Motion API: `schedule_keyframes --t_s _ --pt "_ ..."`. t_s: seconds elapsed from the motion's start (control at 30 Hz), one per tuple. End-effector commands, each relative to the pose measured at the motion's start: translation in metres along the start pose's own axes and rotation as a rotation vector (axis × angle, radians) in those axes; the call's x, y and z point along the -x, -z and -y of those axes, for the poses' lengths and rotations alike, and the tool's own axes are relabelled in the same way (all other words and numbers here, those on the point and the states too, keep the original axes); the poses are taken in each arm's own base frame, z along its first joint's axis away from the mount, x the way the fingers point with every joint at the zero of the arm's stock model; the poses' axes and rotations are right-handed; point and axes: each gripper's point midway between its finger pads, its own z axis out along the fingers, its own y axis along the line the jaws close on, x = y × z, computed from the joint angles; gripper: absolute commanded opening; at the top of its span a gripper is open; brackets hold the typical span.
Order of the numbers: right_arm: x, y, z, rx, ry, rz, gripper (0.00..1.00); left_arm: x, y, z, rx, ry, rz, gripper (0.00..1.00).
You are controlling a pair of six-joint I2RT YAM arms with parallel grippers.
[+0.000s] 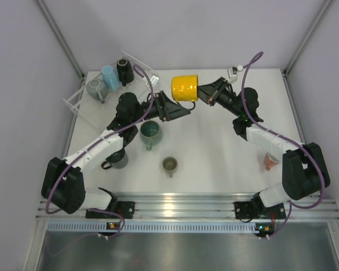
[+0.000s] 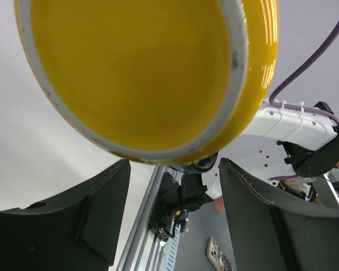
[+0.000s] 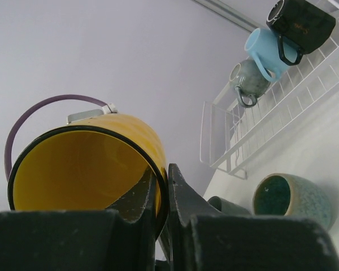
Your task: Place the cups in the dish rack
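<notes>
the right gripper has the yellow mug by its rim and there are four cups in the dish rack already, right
Not quite. The dish rack holds three cups, not four: the black cup, the light blue cup and the grey cup, clear in the top external view. The right gripper does have the yellow mug by its rim.

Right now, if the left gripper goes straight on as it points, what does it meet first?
The round yellow enamel mug, pinched at its rim by the right gripper; its handle sits dead ahead of the open left gripper. Gap unclear.
</notes>
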Motion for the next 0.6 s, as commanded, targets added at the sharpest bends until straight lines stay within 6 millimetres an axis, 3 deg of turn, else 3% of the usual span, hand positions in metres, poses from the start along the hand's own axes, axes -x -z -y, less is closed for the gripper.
schedule_keyframes --t_s 0.0,0.23,0.4,0.57 --pt "0.007 0.009 -0.071 0.206 0.094 0.051 0.00 0.025 -0.007 0.033 -0.098 -0.068 0.086 0.70" --pt "-0.010 0.010 -0.063 0.194 0.084 0.036 0.00 0.027 -0.012 0.045 -0.148 -0.017 0.125 0.64" --pt "-0.019 0.010 -0.059 0.187 0.091 0.024 0.00 0.024 -0.011 0.048 -0.186 0.042 0.146 0.45" --pt "-0.030 0.011 -0.051 0.178 0.091 0.021 0.00 0.025 -0.008 0.053 -0.221 0.062 0.172 0.44"
